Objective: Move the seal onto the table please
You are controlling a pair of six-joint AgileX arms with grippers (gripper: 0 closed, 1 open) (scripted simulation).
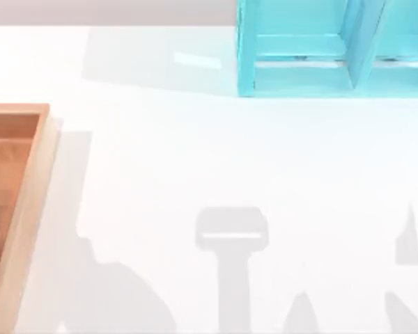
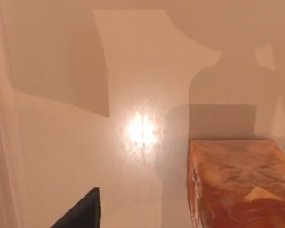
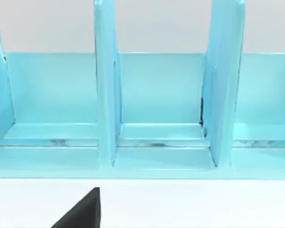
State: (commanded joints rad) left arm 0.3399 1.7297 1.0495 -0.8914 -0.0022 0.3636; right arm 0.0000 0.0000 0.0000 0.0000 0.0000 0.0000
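1. Amber-orange, marbled and translucent, the seal (image 2: 237, 183) sits close below my left wrist camera, standing on a warm, glossy surface that looks like the floor of the wooden tray (image 1: 14, 209).
2. From above, the tray lies at the counter's left edge, and the white counter (image 1: 195, 160) spreads plain beside it, carrying shadows of my arms.
3. A light blue shelf unit (image 1: 299, 62) stands at the far side of the counter, right of the middle; my right wrist camera faces its open compartments (image 3: 156, 95) from just in front.
4. One dark fingertip of my left gripper (image 2: 83, 211) juts into the left wrist view, apart from the seal and not touching it. I cannot tell whether the gripper is apart or together.
5. My right gripper likewise shows one dark fingertip (image 3: 83, 211) over the white counter before the shelf; its state I cannot tell either, and I judge that arm idle.
6. Progress, as I judge it: nothing is done yet. The seal is ungrasped and, by the look of it, not on the counter.
7. Left to do: close on the seal, lift it over the tray's rim, and set it upright on the bare white counter beside the tray.
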